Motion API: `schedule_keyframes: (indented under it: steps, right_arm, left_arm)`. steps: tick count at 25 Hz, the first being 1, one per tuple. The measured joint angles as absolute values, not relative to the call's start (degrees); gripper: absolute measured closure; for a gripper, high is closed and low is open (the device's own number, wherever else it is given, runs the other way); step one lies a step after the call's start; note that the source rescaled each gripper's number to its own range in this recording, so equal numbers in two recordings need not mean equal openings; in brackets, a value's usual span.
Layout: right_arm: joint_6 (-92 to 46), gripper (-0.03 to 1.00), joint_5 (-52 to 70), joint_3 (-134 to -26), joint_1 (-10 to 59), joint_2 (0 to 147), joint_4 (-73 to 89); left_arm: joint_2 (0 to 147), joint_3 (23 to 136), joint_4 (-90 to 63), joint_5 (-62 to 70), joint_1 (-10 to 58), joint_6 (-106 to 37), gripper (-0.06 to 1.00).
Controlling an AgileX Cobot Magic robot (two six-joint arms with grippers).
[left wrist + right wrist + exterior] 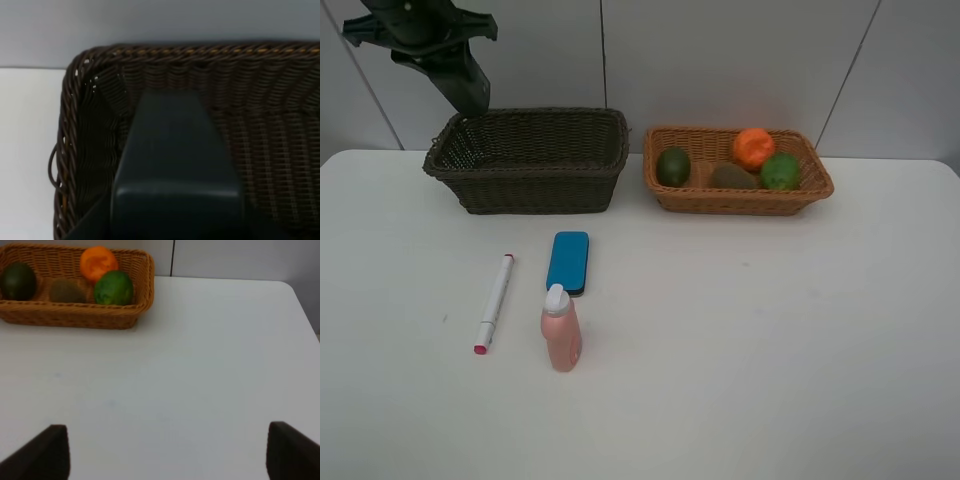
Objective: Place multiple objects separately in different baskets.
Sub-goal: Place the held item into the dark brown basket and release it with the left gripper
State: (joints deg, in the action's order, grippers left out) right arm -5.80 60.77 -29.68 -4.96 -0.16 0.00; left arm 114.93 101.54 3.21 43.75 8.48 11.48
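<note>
Fingers [47, 452] of your right gripper [169, 452] are standing spread wide over the bare white table [770, 350], pinching nothing and touching nothing. Beyond them, toward the left side of the table, a pink bottle with a white cap [561, 332] is standing upright on its own. A white marker [494, 302] with a red tip is lying flat just to its left, and the two are not touching. A blue eraser block [568, 261] is lying flat just behind the bottle. Farther back, two rectangular baskets are sitting side by side, near each other but apart. On the right, the shallow light orange-tan wicker basket [740, 203] is holding four things. A dark green fruit [673, 166] is resting at its left end and a brown kiwi [732, 177] in the middle. A round orange [753, 148] is sitting behind the kiwi against the far wall, and a bright green fruit [780, 171] is lying at the right end. On the left is the deeper dark brown wicker basket [528, 185]. Farthest back, your left gripper [432, 38] is hanging above that basket's far left corner. It is pinching a dark stapler, which is hanging over the basket's inside, clear of the weave.
</note>
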Motion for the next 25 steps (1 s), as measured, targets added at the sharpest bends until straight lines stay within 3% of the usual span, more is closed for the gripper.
schedule_keyframes:
  steps: [11,25]
  right_arm:
    - [-5.8,-0.03,60.8,-29.7,-5.0,-0.2,0.0]
    - [-5.8,-0.03,60.8,-29.7,-5.0,-0.2,0.0]
  left_arm:
    - [125.4,102.8,4.3,45.7,7.9,13.8,0.58]
    - [126.2,102.8,4.7,45.3,7.8,10.9,0.58]
